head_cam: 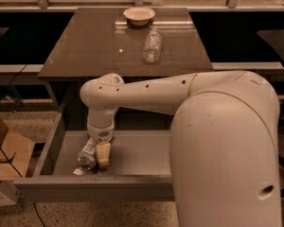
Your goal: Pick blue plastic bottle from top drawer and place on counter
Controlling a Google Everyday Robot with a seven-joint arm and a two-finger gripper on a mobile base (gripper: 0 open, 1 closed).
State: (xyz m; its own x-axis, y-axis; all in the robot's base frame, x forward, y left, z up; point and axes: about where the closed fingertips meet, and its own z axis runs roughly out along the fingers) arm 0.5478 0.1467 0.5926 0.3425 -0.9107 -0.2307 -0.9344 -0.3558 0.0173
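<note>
The top drawer [132, 157] stands pulled open below the counter [94, 46]. The blue plastic bottle [87, 153] lies on its side at the drawer's front left, its white cap pointing toward the front panel. My gripper [98, 159] reaches straight down into the drawer from the wrist [101, 126]. It is right at the bottle, its yellowish tip along the bottle's right side and touching or nearly touching it. The bottle rests on the drawer floor.
On the counter a clear capless vessel [152, 45] lies near the middle back and a white bowl [138, 15] stands behind it. My large arm housing [227, 150] covers the drawer's right half. A cardboard box [7, 157] sits on the floor to the left.
</note>
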